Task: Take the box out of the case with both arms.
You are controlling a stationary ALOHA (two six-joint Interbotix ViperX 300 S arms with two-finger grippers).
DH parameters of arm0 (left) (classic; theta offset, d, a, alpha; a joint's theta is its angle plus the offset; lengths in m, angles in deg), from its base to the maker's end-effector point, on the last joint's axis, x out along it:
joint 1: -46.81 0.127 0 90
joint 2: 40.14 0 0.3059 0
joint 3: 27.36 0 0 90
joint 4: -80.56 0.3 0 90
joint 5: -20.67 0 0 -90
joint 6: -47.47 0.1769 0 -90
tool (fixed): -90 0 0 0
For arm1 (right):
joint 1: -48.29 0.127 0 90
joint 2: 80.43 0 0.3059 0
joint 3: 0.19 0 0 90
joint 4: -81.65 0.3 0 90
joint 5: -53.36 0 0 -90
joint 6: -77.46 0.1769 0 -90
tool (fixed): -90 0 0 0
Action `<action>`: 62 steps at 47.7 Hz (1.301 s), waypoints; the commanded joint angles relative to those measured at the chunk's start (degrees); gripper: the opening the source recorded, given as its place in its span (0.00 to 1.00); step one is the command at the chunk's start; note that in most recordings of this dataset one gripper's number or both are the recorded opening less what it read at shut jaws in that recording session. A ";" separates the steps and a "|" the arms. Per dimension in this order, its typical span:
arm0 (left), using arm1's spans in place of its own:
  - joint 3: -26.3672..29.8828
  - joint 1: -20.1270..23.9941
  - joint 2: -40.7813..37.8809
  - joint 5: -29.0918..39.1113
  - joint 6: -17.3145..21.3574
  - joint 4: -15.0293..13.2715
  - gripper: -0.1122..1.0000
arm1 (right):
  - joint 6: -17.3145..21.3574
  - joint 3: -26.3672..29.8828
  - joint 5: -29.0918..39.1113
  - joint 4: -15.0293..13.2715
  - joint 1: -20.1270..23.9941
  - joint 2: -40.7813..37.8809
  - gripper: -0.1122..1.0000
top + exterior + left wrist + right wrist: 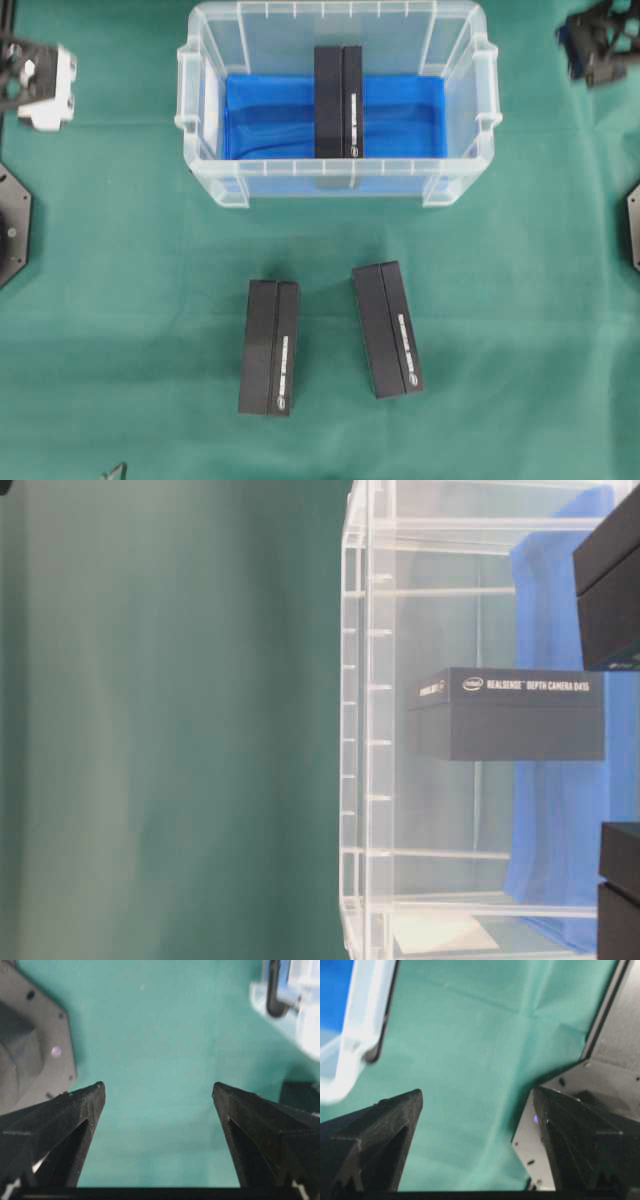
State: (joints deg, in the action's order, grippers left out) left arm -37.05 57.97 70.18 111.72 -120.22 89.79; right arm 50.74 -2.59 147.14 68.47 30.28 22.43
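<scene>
The case (215, 180) is a clear plastic bin with a blue liner, at the back middle of the green cloth. One black box (338, 100) stands inside it, across the middle; it also shows through the wall in the table-level view (510, 715). My left gripper (40, 80) is far left of the case, open and empty over bare cloth (157, 1087). My right gripper (598, 45) is far right of the case, open and empty (477, 1092). A case corner shows in each wrist view, at the left wrist's upper right (295, 1005) and the right wrist's left (350, 1035).
Two more black boxes lie on the cloth in front of the case, one to the left (270, 347) and one to the right (388, 328). Arm base plates sit at the left edge (12, 225) and right edge (633, 225).
</scene>
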 commanded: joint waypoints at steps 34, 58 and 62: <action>0.79 4.66 -1.23 -3.69 4.04 0.18 0.86 | -2.90 0.35 -2.55 2.29 -4.92 0.70 0.88; 1.05 4.92 -1.58 -3.78 4.83 0.26 0.86 | -2.90 0.26 -2.81 2.37 -4.92 0.70 0.88; 1.05 5.10 -1.58 -3.78 4.83 0.26 0.86 | -2.99 0.26 -2.81 2.37 -4.83 0.70 0.88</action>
State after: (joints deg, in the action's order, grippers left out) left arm -37.05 62.71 68.43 108.12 -115.48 89.70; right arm 47.75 -2.76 144.59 70.84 25.44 22.43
